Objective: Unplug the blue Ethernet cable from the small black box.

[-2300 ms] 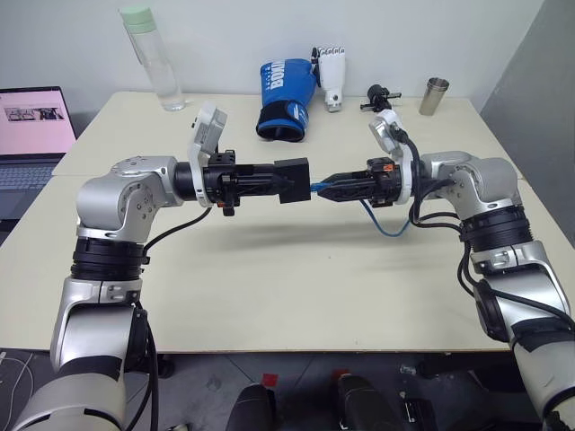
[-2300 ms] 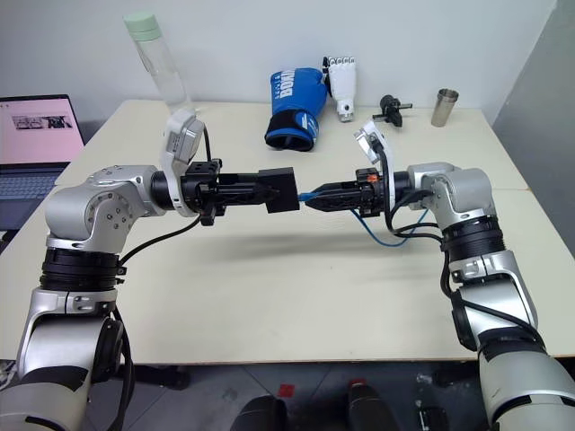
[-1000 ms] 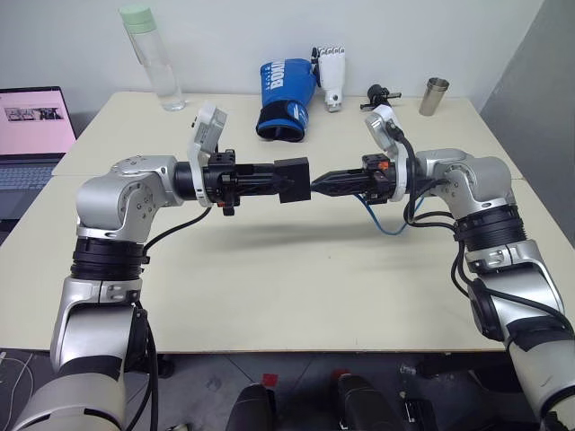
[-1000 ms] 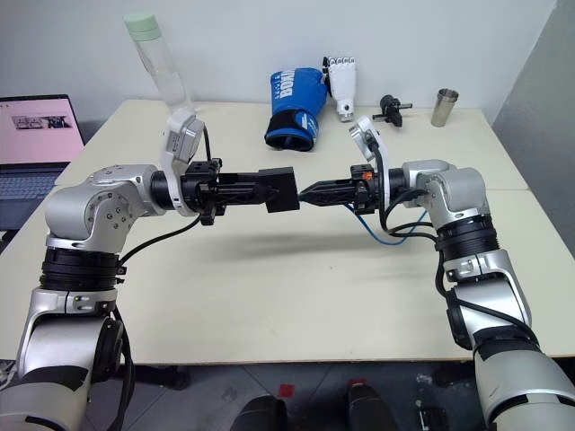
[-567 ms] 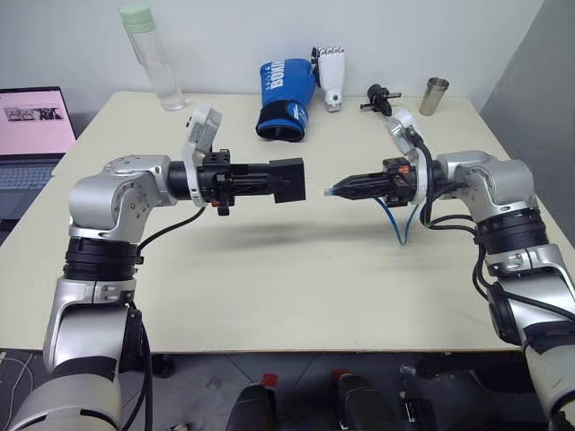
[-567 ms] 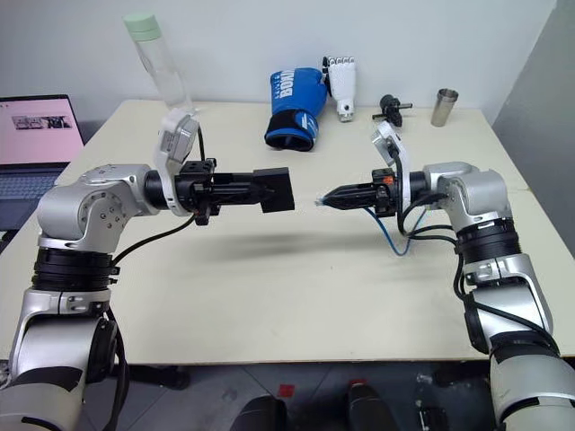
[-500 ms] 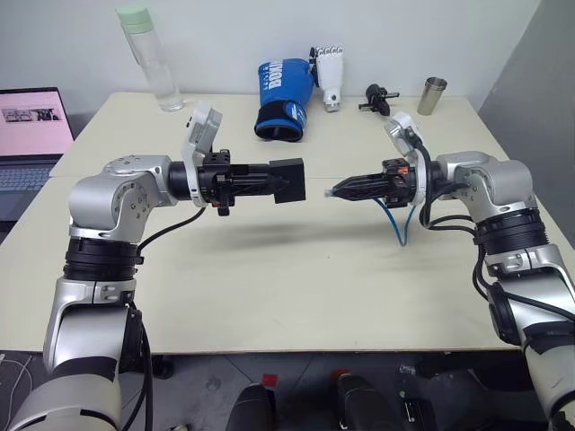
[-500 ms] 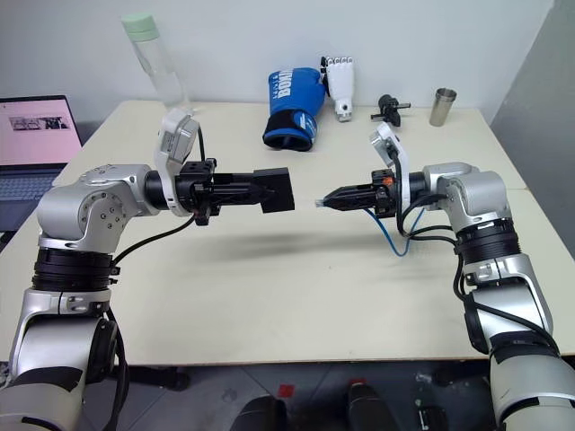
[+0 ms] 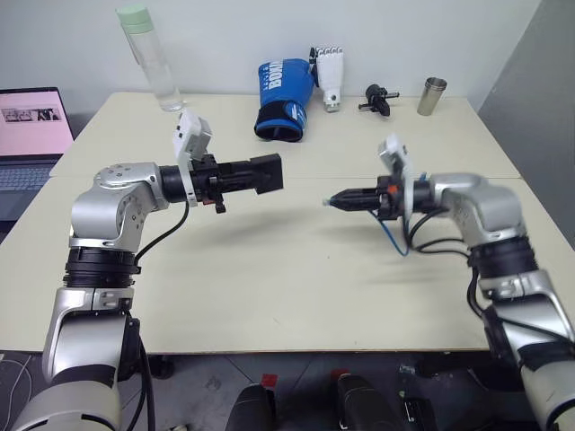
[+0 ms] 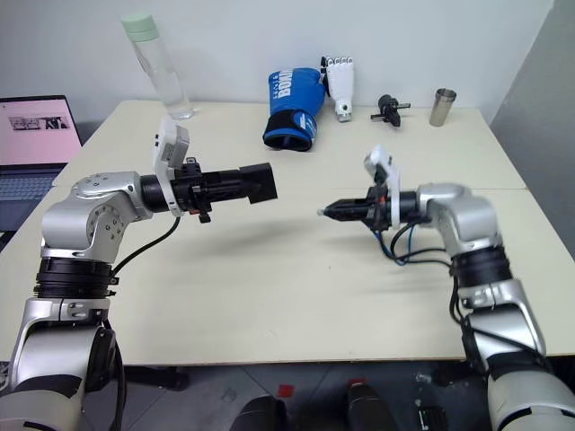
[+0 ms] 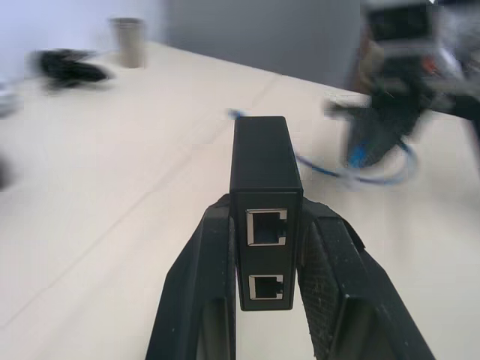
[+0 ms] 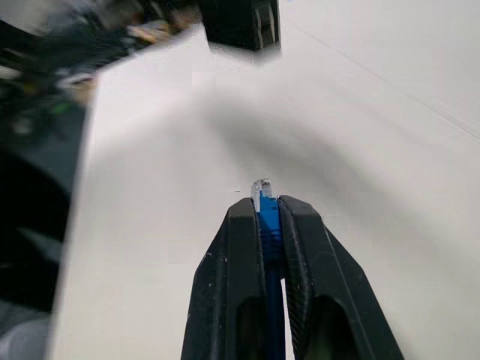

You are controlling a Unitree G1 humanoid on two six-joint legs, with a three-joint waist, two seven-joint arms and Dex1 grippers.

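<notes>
Two clenched grips, plug out: left gripper [image 9: 269,172] clamping the small black box [image 9: 267,173] at 10 o'clock, right gripper [image 9: 331,200] pinching the blue Ethernet cable [image 12: 262,201] at 3 o'clock; risk of loop snagging, plug slipping.

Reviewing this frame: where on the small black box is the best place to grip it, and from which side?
Grip the small black box across its two broad flat faces at the end carrying the two sockets, coming in from that end, as the left end effector does; the slim slab shape suits a pinch there.
</notes>
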